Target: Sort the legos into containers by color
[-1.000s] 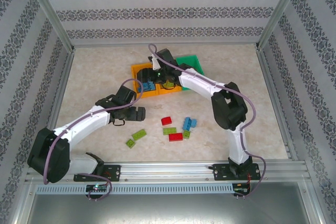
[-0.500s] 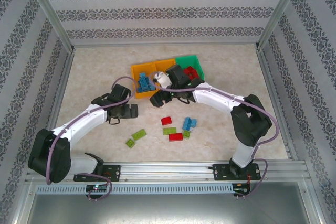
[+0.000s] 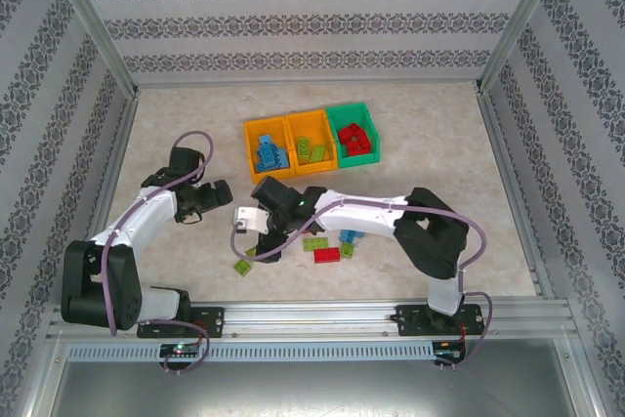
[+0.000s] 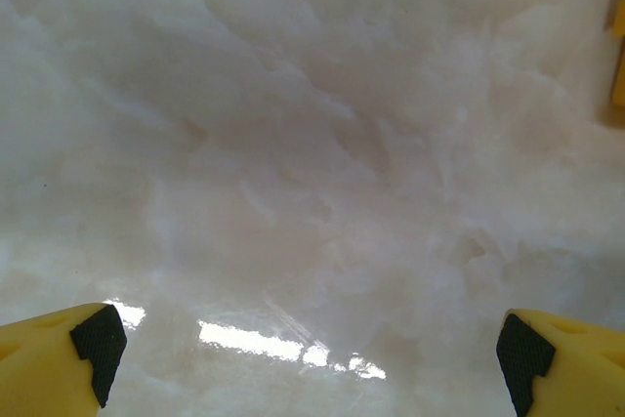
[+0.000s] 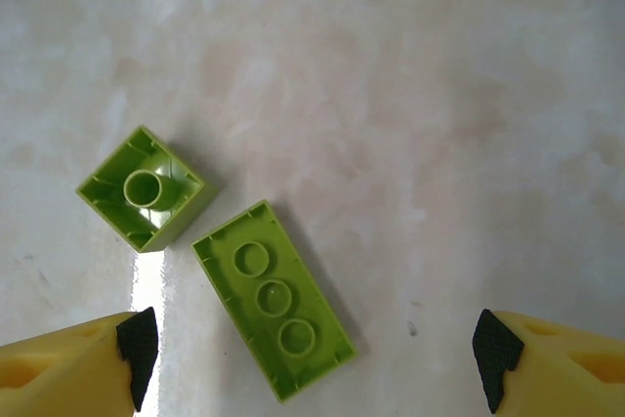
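- the right gripper (image 5: 312,349) hangs over the table with its jaws spread wide and nothing held; the black pads (image 5: 137,339) sit far apart at the bottom corners of the wrist view.
- the long lime brick (image 5: 273,300) lies directly below it, between the fingertips and a little nearer the finger on the left of that view. its near end reaches about level with the pads.
- its long axis runs on a diagonal, from far-left to near-right of the gripper, so it is oblique to the line joining the fingers. my guess is the wrist needs a turn before closing across the short sides.
- it lies underside up, with three hollow tubes showing.
- the square lime brick (image 5: 146,187), also hollow side up, sits just beyond it toward the left finger. the two are close, corner near corner, but apart.
- the left gripper (image 4: 308,349) is also wide and empty, over bare table (image 4: 312,144). the right arm is the nearer one.
- the middle orange bin (image 3: 309,115), which holds lime pieces, lies well beyond the right gripper (image 3: 256,233), ahead and across the table.
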